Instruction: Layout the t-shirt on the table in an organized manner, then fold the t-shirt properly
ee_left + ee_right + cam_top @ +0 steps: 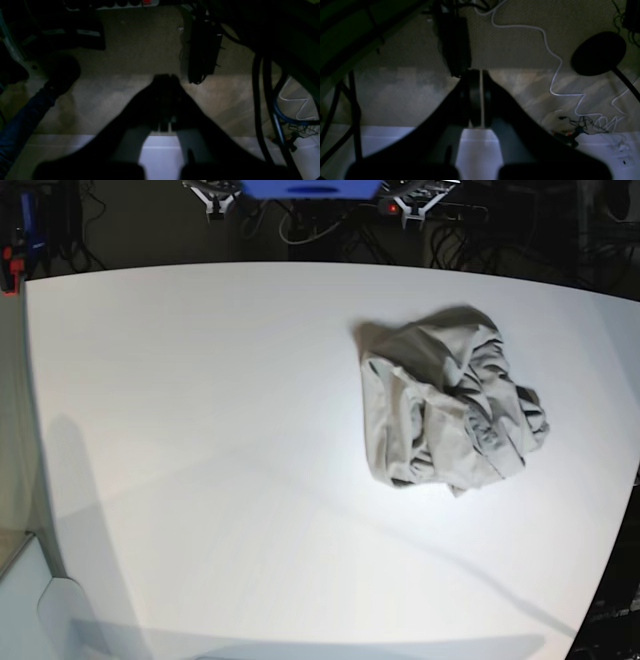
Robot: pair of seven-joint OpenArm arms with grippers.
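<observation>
1. Basically, nothing of the task is done yet: the t-shirt (450, 405) is seen in the base view as a crumpled heap, no sleeve, hem or neck laid out.
2. Shirt location: it lies on the table (200, 430), on the side served by the arm with the left wrist camera, nearer the far edge than the near one. The remaining tabletop is bare white.
3. Left gripper (166, 80): jaws are pressed together, nothing pinched between them. It is pointed off the table toward the carpeted floor; only a white strip of wall is seen below the fingers. The shirt is not in this wrist view, so it is well apart from the hand.
4. Right gripper (476, 75): jaws are likewise closed with only a thin sliver of light between them, nothing held. It is also aimed past the table edge at the floor, where a white cable (555, 65) and a dark round base (598, 53) are seen ahead and to its right. No cloth is in this view either.
5. Both grippers are seen at the top edge of the base view, so both are judged to be parked clear of the work area.
6. Left to do, as judged: everything. The heap has to be picked apart and spread flat with sleeves and hem squared, then the folds made.
7. Both wrist views are dark; finer detail of the fingers cannot be told.
</observation>
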